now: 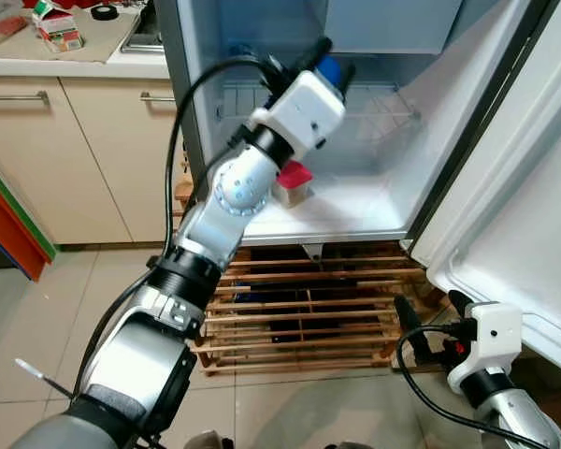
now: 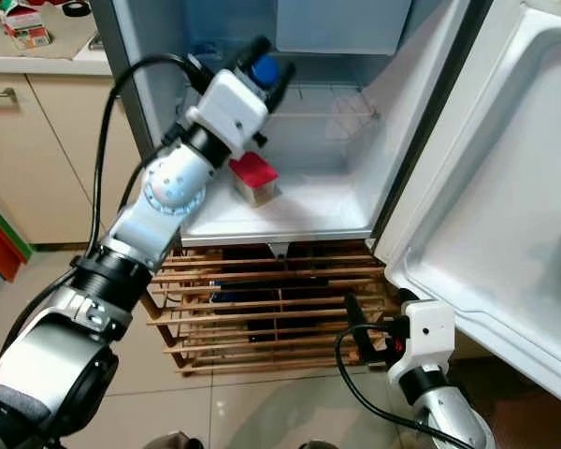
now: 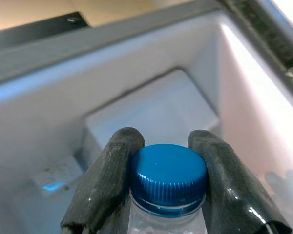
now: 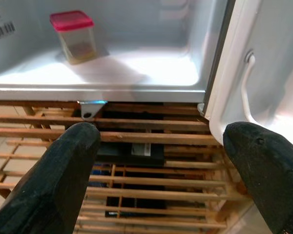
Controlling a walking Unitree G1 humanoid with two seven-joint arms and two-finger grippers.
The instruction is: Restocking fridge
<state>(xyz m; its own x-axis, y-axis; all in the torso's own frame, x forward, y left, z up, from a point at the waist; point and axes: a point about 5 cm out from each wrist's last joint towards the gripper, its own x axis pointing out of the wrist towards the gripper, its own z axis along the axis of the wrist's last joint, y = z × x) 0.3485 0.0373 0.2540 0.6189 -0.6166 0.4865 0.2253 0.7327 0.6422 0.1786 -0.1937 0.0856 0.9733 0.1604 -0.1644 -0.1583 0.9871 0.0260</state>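
My left gripper (image 1: 329, 64) reaches into the open fridge (image 1: 355, 220) and is shut on a clear bottle with a blue cap (image 3: 168, 176); the cap (image 2: 265, 70) shows between the black fingers (image 3: 105, 180). A small container with a red lid (image 2: 253, 178) stands on the white fridge floor, just below my left wrist. It also appears at the back of the right wrist view, container (image 4: 75, 35). My right gripper (image 4: 161, 170) hangs low by the door's bottom corner, open, with nothing between its fingers.
The fridge door (image 2: 505, 206) swings open on the right. A wire shelf (image 1: 374, 108) crosses the fridge interior. Under the fridge is a wooden slatted pallet (image 1: 299, 313). Cabinets and a counter (image 1: 65, 56) with small cartons stand to the left. Tiled floor lies in front.
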